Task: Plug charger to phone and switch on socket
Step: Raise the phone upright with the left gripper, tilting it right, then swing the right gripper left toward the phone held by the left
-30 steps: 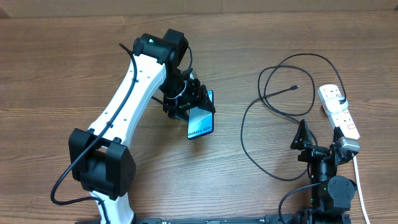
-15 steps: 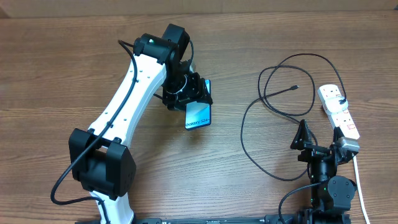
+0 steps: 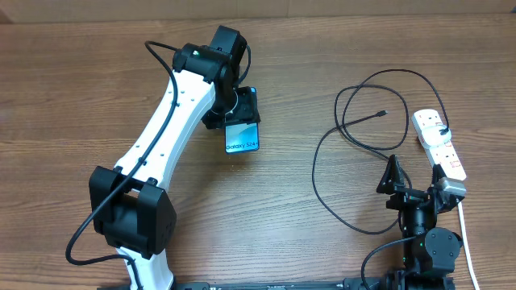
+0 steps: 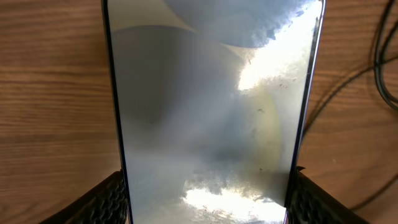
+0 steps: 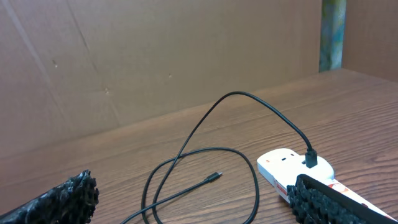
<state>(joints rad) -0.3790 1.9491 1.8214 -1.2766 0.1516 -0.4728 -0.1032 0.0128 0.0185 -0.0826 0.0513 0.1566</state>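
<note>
The phone [image 3: 243, 135] with a light-blue "Galaxy S24" screen is held in my left gripper [image 3: 239, 109], lifted over the table's centre-left. In the left wrist view the phone [image 4: 211, 106] fills the frame between my fingers [image 4: 208, 199]. The black charger cable [image 3: 339, 137] lies looped on the right, its connector tip [image 3: 381, 113] free on the table and its plug in the white socket strip [image 3: 439, 141]. The tip [image 5: 214, 177] and socket [image 5: 298, 171] also show in the right wrist view. My right gripper [image 3: 415, 193] is open and empty near the front right.
The socket's thick white cord [image 3: 466, 242] runs toward the front edge beside my right arm. A brown cardboard wall [image 5: 155, 56] stands behind the table.
My left gripper has moved the phone toward the back and slightly to the left, turning it so the screen faces more squarely. The right arm and cable have not moved.
</note>
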